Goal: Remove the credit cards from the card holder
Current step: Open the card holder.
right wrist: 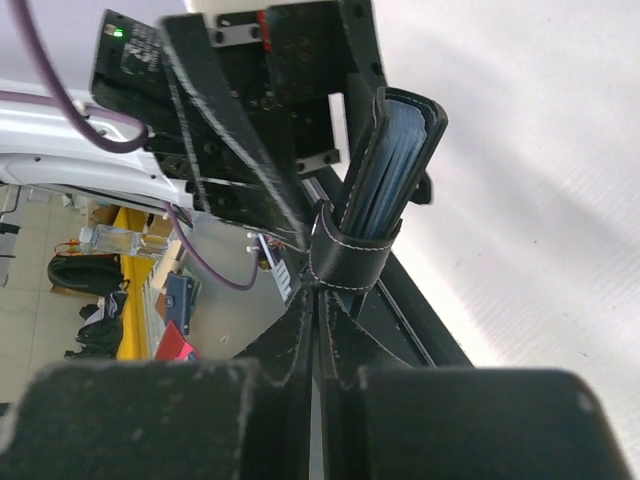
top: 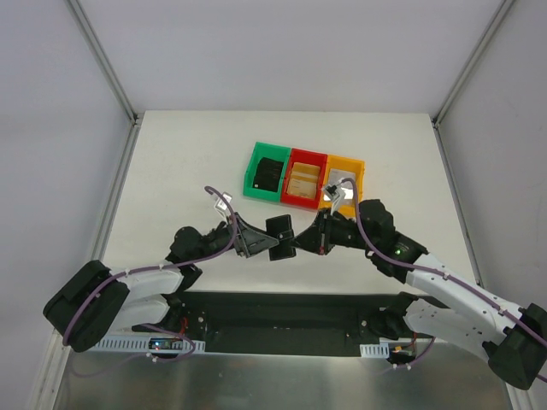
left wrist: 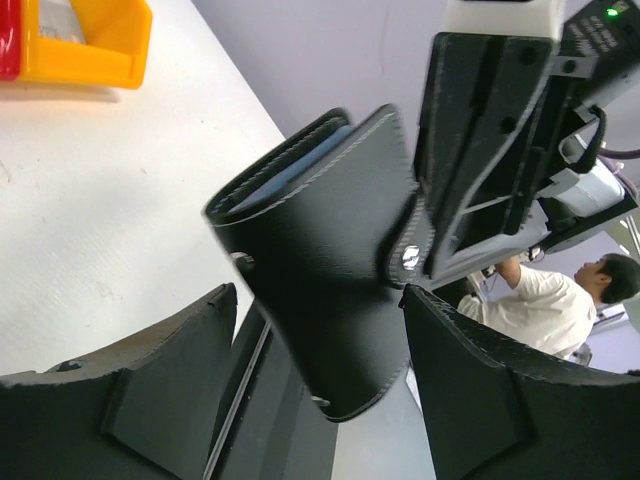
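Card holder (left wrist: pixel 320 250) mid-air between wide-spread left gripper (left wrist: pixel 318 295) fingers; right gripper (right wrist: pixel 317 305) pinched tight on its tab (right wrist: pixel 348 263).

Card holder (top: pixel 280 231): small, black, oblong, folded shut, with pale stitching along the edges. Grey-blue lining (left wrist: pixel 285 175) visible in the narrow mouth at the upper edge. Closure tab (left wrist: pixel 408 255) with round metal snap, wrapped over one edge. Suspended clear of the worktop (top: pixel 188 154), near its front edge, tilted. Pinched at the tab by the right claw (right wrist: pixel 318 300). Lower part positioned between the spread fingers of the left claw (left wrist: pixel 312 390); contact there not discernible.
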Controlling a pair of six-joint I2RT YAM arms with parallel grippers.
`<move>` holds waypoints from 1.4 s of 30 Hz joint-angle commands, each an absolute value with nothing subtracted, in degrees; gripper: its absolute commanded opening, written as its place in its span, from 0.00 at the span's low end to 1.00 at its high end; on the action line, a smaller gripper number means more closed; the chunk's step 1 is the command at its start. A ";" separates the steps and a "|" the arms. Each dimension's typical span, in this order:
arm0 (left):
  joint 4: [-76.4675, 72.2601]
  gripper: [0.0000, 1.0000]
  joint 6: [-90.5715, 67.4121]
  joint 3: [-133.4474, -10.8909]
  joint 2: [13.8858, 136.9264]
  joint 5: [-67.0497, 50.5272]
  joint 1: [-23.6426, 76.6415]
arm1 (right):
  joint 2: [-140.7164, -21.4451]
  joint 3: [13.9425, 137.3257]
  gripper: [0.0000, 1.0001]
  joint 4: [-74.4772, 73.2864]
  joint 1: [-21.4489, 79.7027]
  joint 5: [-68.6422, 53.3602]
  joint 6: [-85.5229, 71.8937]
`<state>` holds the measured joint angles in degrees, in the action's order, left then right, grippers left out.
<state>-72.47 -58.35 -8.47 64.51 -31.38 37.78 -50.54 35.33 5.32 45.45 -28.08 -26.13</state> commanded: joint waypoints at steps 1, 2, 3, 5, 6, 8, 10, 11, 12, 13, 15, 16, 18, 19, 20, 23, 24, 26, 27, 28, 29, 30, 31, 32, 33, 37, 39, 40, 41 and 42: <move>-87.09 0.65 -60.02 -8.70 67.49 -33.75 37.79 | -48.87 35.33 0.00 13.09 45.18 -31.29 -28.82; -88.14 0.63 -60.46 -8.88 68.11 -33.92 37.79 | -48.87 35.33 0.00 13.18 45.26 -31.38 -29.00; -89.29 0.59 -60.82 -8.96 68.72 -34.36 37.79 | -48.87 35.33 0.00 13.18 45.18 -31.29 -28.83; -91.04 0.51 -61.78 -9.14 69.60 -34.89 37.79 | -48.95 35.07 0.00 13.10 45.18 -31.11 -28.83; -91.58 0.47 -61.96 -9.14 69.78 -34.98 37.79 | -48.78 34.89 0.00 13.10 45.18 -31.11 -28.74; -92.20 0.42 -62.23 -9.05 69.87 -35.24 37.79 | -48.87 34.54 0.00 13.01 44.91 -31.11 -28.65; -92.20 0.38 -62.40 -8.97 69.44 -35.16 37.79 | -48.61 34.28 0.00 13.01 44.74 -30.94 -28.65; -92.20 0.36 -62.49 -8.79 69.09 -35.24 37.79 | -48.60 34.19 0.00 13.01 44.65 -31.02 -28.65; -92.20 0.34 -62.49 -8.70 68.73 -35.07 37.71 | -48.60 34.10 0.00 12.92 44.56 -31.11 -28.65; -92.11 0.32 -62.49 -8.61 68.38 -34.98 37.71 | -48.60 34.19 0.00 12.83 44.39 -31.11 -28.48; -92.11 0.27 -62.58 -8.44 67.59 -34.98 37.71 | -48.69 34.28 0.00 12.48 44.38 -31.29 -28.22; -92.02 0.25 -62.58 -8.44 67.15 -34.89 37.62 | -48.78 34.19 0.00 12.31 44.30 -31.29 -28.21; -91.85 0.21 -62.75 -8.53 66.36 -34.80 37.62 | -48.69 34.45 0.00 11.61 44.30 -31.20 -27.69; -91.67 0.18 -62.67 -8.70 66.01 -34.89 37.62 | -48.69 34.54 0.00 11.34 44.30 -31.20 -27.51; -91.23 0.17 -62.67 -8.79 65.66 -34.89 37.62 | -48.69 34.63 0.00 11.16 44.30 -31.29 -27.42; -89.57 0.25 -61.97 -8.88 64.87 -34.89 37.53 | -48.08 34.72 0.00 10.81 44.38 -31.29 -27.33; -88.78 0.38 -61.88 -8.96 64.69 -34.72 37.62 | -47.90 34.98 0.00 10.90 44.38 -31.46 -27.42; -87.89 0.56 -61.70 -8.97 64.69 -34.63 37.53 | -47.64 35.42 0.00 10.81 44.38 -31.90 -27.60; -87.89 0.60 -61.79 -8.88 64.86 -34.37 37.53 | -47.64 35.68 0.00 10.81 44.30 -32.25 -27.77; -87.89 0.63 -61.87 -8.79 64.95 -34.10 37.53 | -47.46 35.86 0.00 10.81 44.30 -32.43 -27.95; -87.89 0.65 -61.96 -8.79 65.13 -33.84 37.44 | -47.29 36.12 0.00 10.81 44.38 -32.61 -27.95; -87.89 0.67 -62.14 -8.70 65.21 -33.58 37.35 | -47.20 36.30 0.00 10.72 44.38 -32.78 -28.04; -88.06 0.68 -62.23 -8.61 65.39 -33.23 37.18 | -47.02 36.56 0.00 10.64 44.30 -33.04 -27.95; -88.24 0.70 -62.49 -8.53 65.48 -33.14 37.00 | -46.93 37.00 0.00 10.46 44.30 -33.39 -27.69; -88.59 0.70 -62.84 -8.44 65.83 -32.87 36.83 | -47.02 37.18 0.00 10.28 44.30 -33.83 -27.60; -93.50 0.73 -65.73 -7.91 68.54 -32.52 34.99 | -46.41 37.70 0.00 9.93 44.30 -35.94 -26.98; -96.32 0.73 -67.75 -8.52 70.48 -33.31 33.93 | -45.88 37.88 0.00 10.02 44.30 -37.08 -26.90; -96.33 0.73 -68.29 -9.31 71.01 -34.18 33.58 | -45.53 37.88 0.00 10.19 44.30 -37.44 -26.98; -96.33 0.73 -68.46 -9.93 71.45 -34.80 33.40 | -45.09 37.88 0.00 10.28 44.38 -37.88 -27.07; -96.33 0.73 -68.47 -10.45 71.63 -34.98 33.40 | -44.74 38.05 0.00 10.28 44.30 -38.05 -27.16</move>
